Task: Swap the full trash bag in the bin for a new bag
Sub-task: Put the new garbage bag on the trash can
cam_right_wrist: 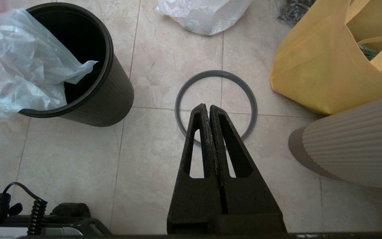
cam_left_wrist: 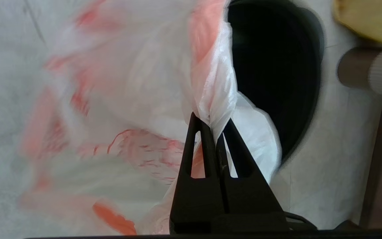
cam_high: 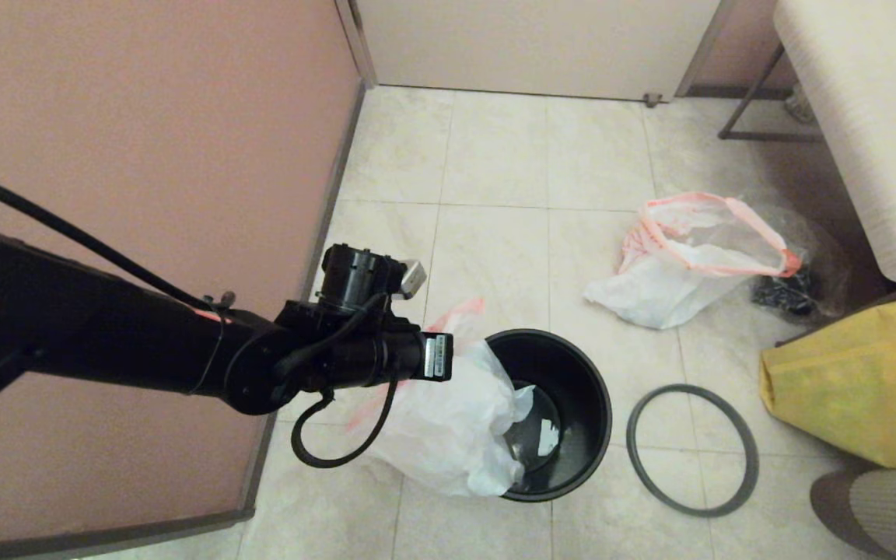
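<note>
Left gripper (cam_left_wrist: 215, 129) clamped on the new bag (cam_high: 448, 428), draped over the bin's (cam_high: 580, 389) rim for feeding inside. Hoop (cam_high: 691, 449) on the floor beside the bin, awaiting refit; full bag (cam_high: 681, 264) set well apart. Right gripper (cam_right_wrist: 209, 111) shut and empty above the hoop.

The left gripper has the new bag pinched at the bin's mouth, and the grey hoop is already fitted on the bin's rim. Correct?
Not quite. The grey hoop lies flat on the floor beside the bin, as the head view shows. The left gripper does pinch the new bag at the bin's mouth.

The new bag (cam_left_wrist: 118, 109) is blurred in the left wrist view, its red printing unreadable
</note>
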